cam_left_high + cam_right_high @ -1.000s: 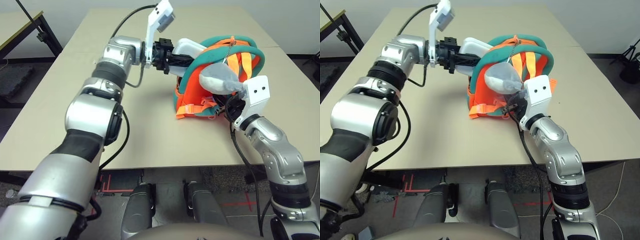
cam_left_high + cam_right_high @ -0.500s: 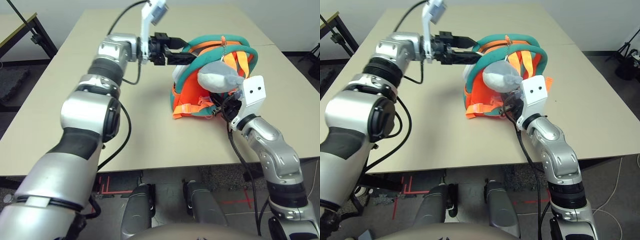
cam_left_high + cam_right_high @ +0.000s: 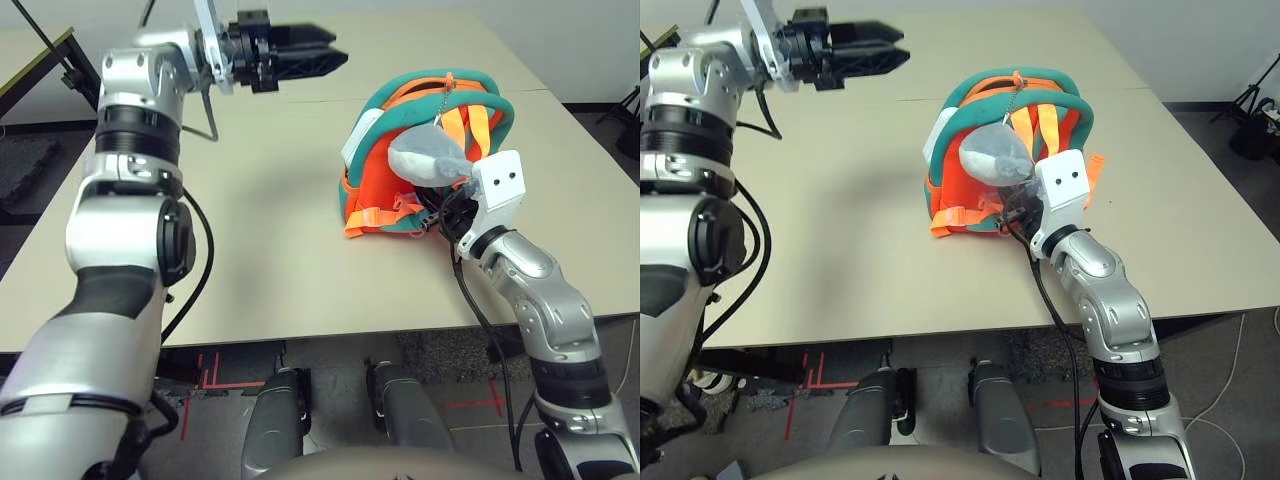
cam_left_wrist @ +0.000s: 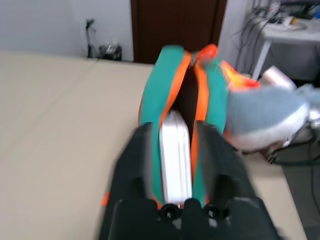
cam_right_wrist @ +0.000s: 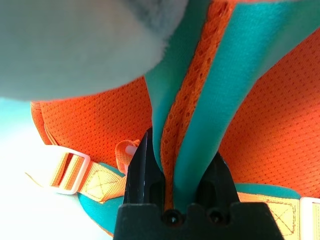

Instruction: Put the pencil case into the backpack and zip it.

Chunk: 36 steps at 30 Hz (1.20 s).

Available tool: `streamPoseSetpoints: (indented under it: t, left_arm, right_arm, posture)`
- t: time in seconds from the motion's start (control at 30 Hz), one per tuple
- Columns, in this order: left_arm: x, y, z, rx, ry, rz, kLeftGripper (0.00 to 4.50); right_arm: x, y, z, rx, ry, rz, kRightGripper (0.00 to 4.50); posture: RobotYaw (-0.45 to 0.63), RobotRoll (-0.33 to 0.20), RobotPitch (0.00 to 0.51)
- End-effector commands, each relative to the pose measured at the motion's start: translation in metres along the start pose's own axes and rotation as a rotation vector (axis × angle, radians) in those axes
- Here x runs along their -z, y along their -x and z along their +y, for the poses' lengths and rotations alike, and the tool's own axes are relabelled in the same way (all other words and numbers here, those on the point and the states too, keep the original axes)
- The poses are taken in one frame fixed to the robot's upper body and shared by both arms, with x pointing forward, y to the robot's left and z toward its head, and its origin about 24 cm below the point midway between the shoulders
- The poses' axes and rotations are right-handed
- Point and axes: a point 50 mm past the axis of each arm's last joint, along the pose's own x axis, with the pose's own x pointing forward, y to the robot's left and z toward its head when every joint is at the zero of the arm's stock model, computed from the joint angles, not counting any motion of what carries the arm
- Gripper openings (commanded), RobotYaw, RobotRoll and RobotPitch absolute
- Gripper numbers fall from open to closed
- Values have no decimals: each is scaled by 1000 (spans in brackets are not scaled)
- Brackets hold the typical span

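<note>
The orange backpack (image 3: 400,190) with teal trim stands upright on the table, its zip opening facing left. The white pencil case (image 3: 362,135) sits in that opening with one end sticking out, and it also appears between the teal edges (image 4: 175,150). A grey plush charm (image 3: 425,158) hangs by its chain against the bag's near side. My left gripper (image 3: 338,47) hovers well to the left of the bag and farther back, open and holding nothing. My right gripper (image 5: 175,150) is shut on a teal backpack strap (image 5: 200,100) at the bag's near right side.
The beige table (image 3: 260,250) stretches to the left of the bag and toward its front edge. A second table with a black frame (image 3: 40,60) stands at the far left. My right wrist's white camera mount (image 3: 497,180) juts up beside the bag.
My left gripper has let go of the pencil case and drawn back up and to the left, away from the backpack. The pencil case stays in the opening. The right gripper keeps its hold.
</note>
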Motion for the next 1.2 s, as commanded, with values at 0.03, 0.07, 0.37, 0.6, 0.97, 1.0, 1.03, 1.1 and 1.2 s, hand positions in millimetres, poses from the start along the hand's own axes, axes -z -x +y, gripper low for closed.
streamPoseSetpoints:
  t: [0.03, 0.07, 0.37, 0.6, 0.97, 1.0, 1.03, 1.1, 1.2]
  left_arm:
    - [2, -5, -5, 4, -12, 20, 1103]
    - [3, -5, -6, 4, -8, 21, 1103]
    - [17, -12, -12, 20, 20, 62, 1103]
    - [14, -11, -16, 43, 34, 56, 876]
    - [34, -23, -11, -13, 73, 107, 1456]
    - [36, -25, -10, -18, 77, 108, 1456]
    - [38, -27, -9, -21, 78, 109, 1456]
    - [41, -32, -8, -23, 83, 112, 1456]
    - [47, -42, -6, -32, 92, 121, 1456]
  right_arm:
    - [17, 0, 1, -3, -19, 85, 377]
    - [17, -1, 1, -3, -19, 85, 377]
    - [18, 1, 1, 3, -19, 87, 377]
    - [18, 1, 1, 4, -20, 86, 377]
    - [17, -1, 0, 8, -19, 80, 377]
    - [17, -1, 0, 9, -19, 80, 377]
    - [17, -1, 0, 9, -19, 79, 377]
    - [17, -2, 0, 9, -19, 79, 377]
    - [17, -2, 0, 10, -19, 78, 377]
  posture:
    - [-209, 0, 109]
    - [-211, 0, 109]
    - [-215, 0, 108]
    - [-218, 0, 108]
    - [-218, 0, 106]
    - [-218, 0, 106]
    - [-218, 0, 106]
    - [-219, 0, 106]
    - [-223, 0, 105]
